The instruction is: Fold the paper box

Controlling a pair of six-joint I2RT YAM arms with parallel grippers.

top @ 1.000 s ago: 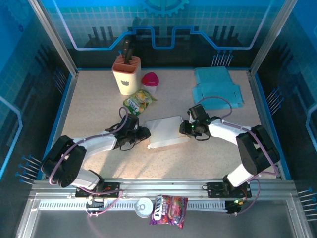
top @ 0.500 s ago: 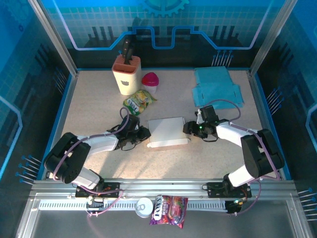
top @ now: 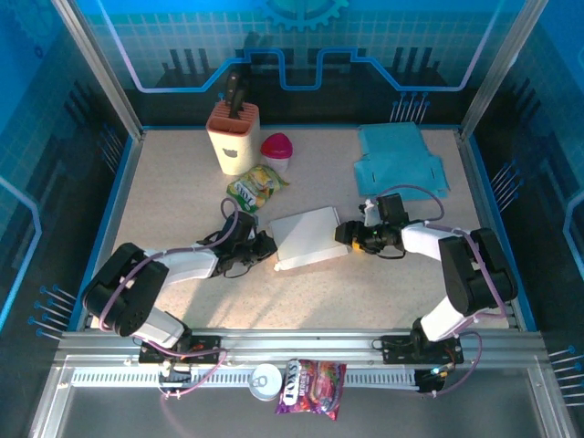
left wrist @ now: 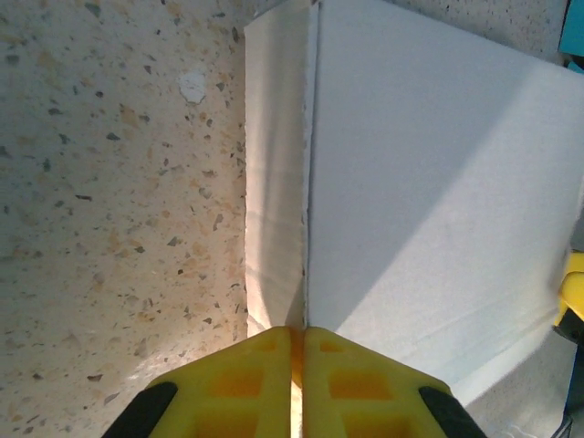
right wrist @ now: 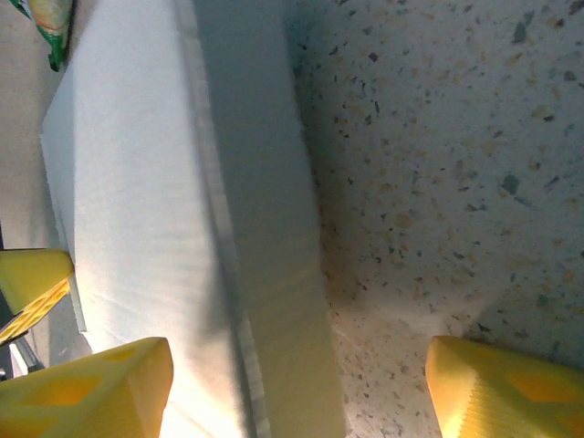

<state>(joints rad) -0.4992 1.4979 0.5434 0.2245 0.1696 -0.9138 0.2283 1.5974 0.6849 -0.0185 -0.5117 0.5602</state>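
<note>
The white paper box (top: 308, 237) lies closed and flat in the middle of the table, slightly skewed. My left gripper (top: 267, 245) is at its left edge. In the left wrist view the yellow fingers (left wrist: 246, 374) are pressed together, and the seam between the box's lid (left wrist: 429, 182) and its side flap (left wrist: 274, 182) runs straight into them. My right gripper (top: 345, 234) is at the box's right edge, open. In the right wrist view its fingertips (right wrist: 91, 383) stand wide apart and the box's side wall (right wrist: 265, 237) lies between them, untouched.
At the back stand a knife block (top: 234, 137) and a pink-lidded cup (top: 277, 149), with a green snack bag (top: 257, 187) just behind the box. Flat blue sheets (top: 399, 162) lie at the back right. A can (top: 265, 380) and a candy bag (top: 310, 386) rest on the front rail.
My left gripper has closed at the box's left edge. My right gripper has opened. The box has turned slightly.
</note>
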